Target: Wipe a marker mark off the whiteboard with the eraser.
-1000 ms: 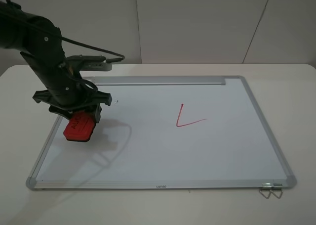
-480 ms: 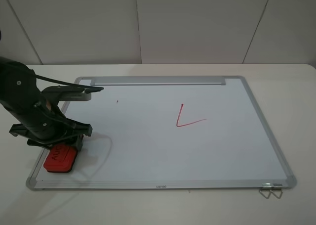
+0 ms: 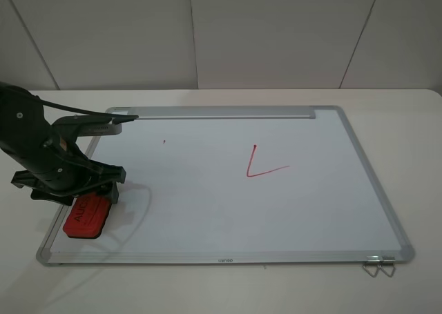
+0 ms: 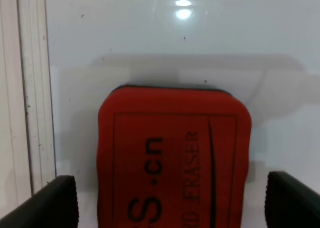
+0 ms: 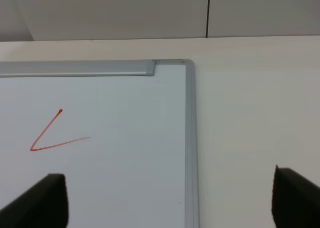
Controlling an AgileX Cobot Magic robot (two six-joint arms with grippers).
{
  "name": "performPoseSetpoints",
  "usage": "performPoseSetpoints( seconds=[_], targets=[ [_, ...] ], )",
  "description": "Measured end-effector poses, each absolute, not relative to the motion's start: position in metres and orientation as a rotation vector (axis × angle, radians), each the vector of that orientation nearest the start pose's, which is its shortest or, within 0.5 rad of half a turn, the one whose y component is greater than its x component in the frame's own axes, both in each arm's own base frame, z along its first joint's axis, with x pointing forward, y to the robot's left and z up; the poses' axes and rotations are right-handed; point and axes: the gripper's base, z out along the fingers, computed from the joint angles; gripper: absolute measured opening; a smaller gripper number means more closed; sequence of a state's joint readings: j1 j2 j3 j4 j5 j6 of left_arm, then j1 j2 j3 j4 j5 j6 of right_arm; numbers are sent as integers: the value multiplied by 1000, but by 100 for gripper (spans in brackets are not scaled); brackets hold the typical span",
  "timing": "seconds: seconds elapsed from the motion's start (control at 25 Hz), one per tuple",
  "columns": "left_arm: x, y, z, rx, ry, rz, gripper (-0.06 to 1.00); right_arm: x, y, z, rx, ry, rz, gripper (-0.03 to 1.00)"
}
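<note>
A: Where is the eraser (image 3: 88,216)?
B: Lower left of the overhead frame, flat on the whiteboard (image 3: 228,203) by its left rail, under the left gripper (image 3: 72,190).
A: Clamped?
B: No. The wrist view shows the fingers (image 4: 56,202) apart, clear of both sides.
A: And the right gripper (image 5: 170,200)?
B: Fingers spread wide well back from the red L-shaped mark (image 5: 52,135), holding nothing

The red eraser (image 3: 87,216) with dark lettering lies flat on the silver-framed whiteboard (image 3: 290,217), in its near left corner; a tiny speck (image 3: 164,141) shows farther back on the board.
</note>
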State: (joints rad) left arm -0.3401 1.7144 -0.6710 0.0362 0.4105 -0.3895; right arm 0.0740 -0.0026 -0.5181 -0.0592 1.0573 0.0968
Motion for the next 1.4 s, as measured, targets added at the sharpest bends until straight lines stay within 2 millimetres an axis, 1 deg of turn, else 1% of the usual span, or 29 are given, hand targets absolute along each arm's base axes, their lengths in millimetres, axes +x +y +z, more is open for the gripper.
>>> performPoseSetpoints(
  seconds=[0.44, 0.64, 0.76, 0.84, 1.0, 1.16, 1.24, 1.4],
  targets=[
    [243, -84, 116, -23, 2966, -68, 76, -7, -5, 283, 26, 2019, 38, 72],
    [242, -86, 127, -60, 2932, -122, 76, -7, -5, 283, 26, 2019, 38, 72],
    [241, -86, 144, 23, 2872, -147, 77, -7, -5, 283, 26, 2019, 38, 72],
    [239, -84, 158, 36, 2828, -164, 77, -7, -5, 283, 26, 2019, 38, 72],
    [229, -66, 194, -31, 2746, -178, 77, -7, -5, 283, 26, 2019, 38, 72],
    [208, -44, 233, -73, 2652, -155, 77, -7, -5, 283, 26, 2019, 38, 72],
    [194, -39, 252, -69, 2582, -154, 77, -7, -5, 283, 26, 2019, 38, 72],
    [163, -32, 283, -59, 2453, -171, 77, -7, -5, 283, 26, 2019, 38, 72]
  ],
)
